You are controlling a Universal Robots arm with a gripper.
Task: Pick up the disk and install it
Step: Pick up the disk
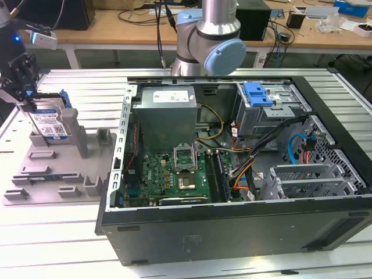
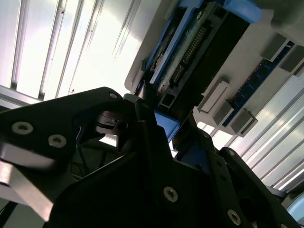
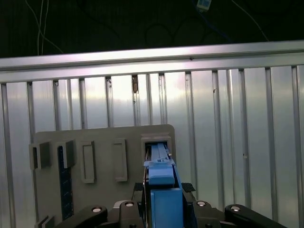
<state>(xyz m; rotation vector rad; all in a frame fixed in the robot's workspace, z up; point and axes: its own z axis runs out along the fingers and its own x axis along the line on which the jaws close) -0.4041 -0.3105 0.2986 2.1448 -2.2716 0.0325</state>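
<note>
A grey fixture tray (image 1: 58, 165) with upright posts is seen directly beneath the gripper (image 1: 28, 103), laid on a slatted aluminium counter (image 1: 52, 256). In the first wrist view, a dark blue strip (image 3: 64, 183) is shown set in one of the tray's slots, near the gripper. Well apart from the gripper, toward the exterior view's right, an open computer case (image 1: 232, 238) is laid on its side. A green motherboard (image 1: 174, 174), a grey power supply (image 1: 165, 113), a blue-topped drive cage (image 1: 258, 96) and bundled cables (image 1: 261, 151) are exposed inside it. A wooden desk (image 1: 116, 26) is seen beyond the gripper.
</note>
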